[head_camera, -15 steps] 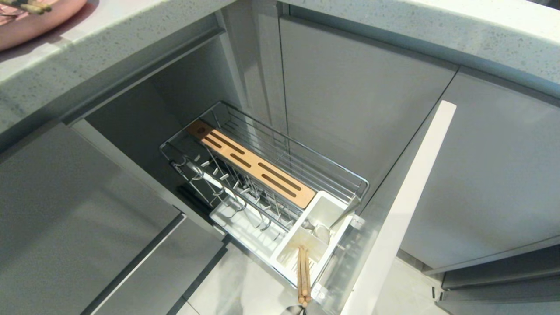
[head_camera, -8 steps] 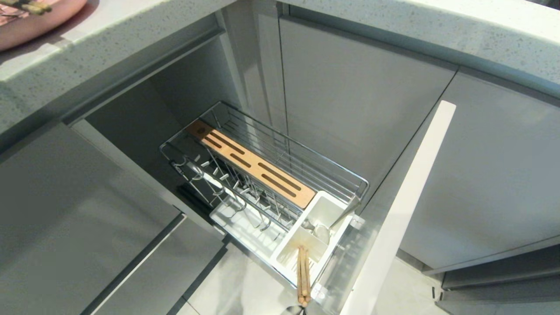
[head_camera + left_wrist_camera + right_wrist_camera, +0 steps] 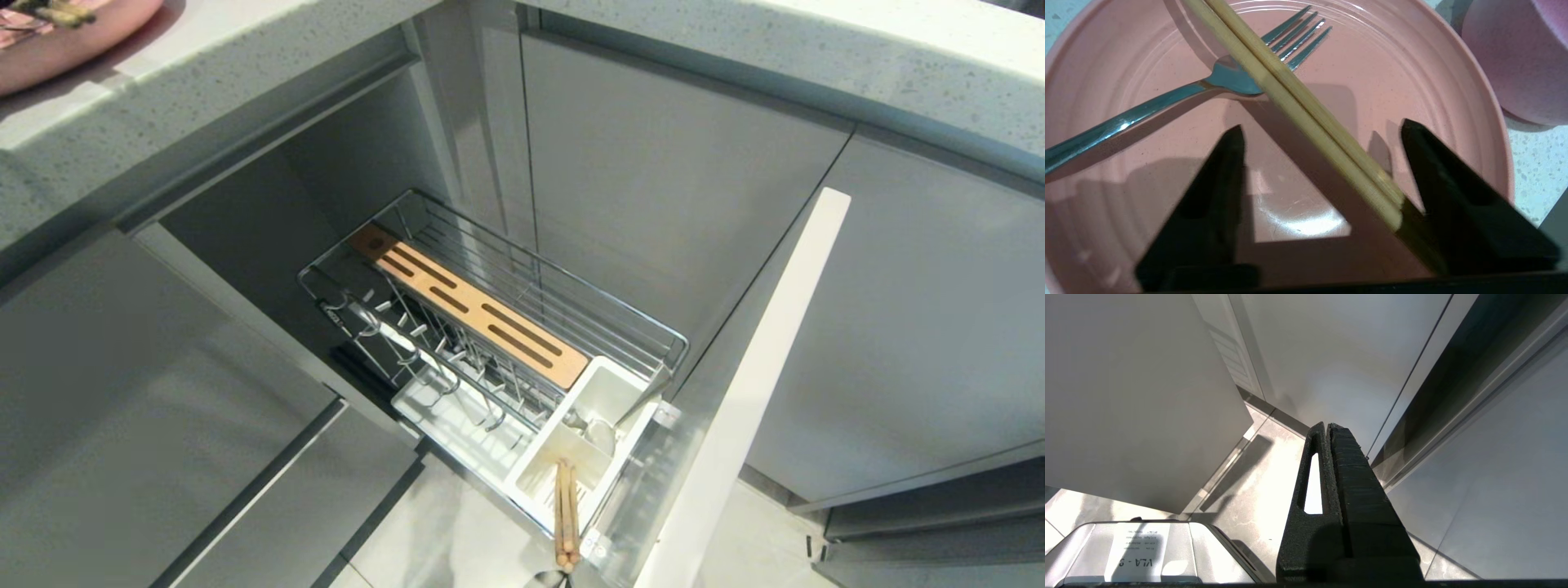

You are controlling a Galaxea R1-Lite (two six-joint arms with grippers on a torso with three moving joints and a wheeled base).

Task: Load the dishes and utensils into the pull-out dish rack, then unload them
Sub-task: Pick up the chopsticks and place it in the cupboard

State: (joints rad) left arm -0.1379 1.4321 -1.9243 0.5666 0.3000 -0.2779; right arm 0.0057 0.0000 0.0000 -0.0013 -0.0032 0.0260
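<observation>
While my trunk was bent low toward the open cabinet, the parts lay as follows.

Left gripper [image 3: 1323, 134]: my fingers stood spread over the pink plate [image 3: 1412, 81], one on each side of a pair of chopsticks [image 3: 1290, 98]; one finger [image 3: 1437, 171] was just beside the sticks' near end, and I could not tell whether it touched them.
Fork [image 3: 1167, 102]: it lay on the plate under the chopsticks, tines toward the far rim.
Pink bowl [image 3: 1519, 57]: it stood just beside the plate on the speckled counter [image 3: 1527, 163].
Plate in the head view [image 3: 73, 41]: upper left corner of the frame, on the counter.
Pull-out dish rack [image 3: 490, 343]: centre of the frame, drawn out; a second pair of chopsticks [image 3: 565, 514] stood in its white utensil box [image 3: 604, 400].
Right gripper [image 3: 1328, 428]: fingers pressed together, hanging above the floor [image 3: 1257, 490].
</observation>
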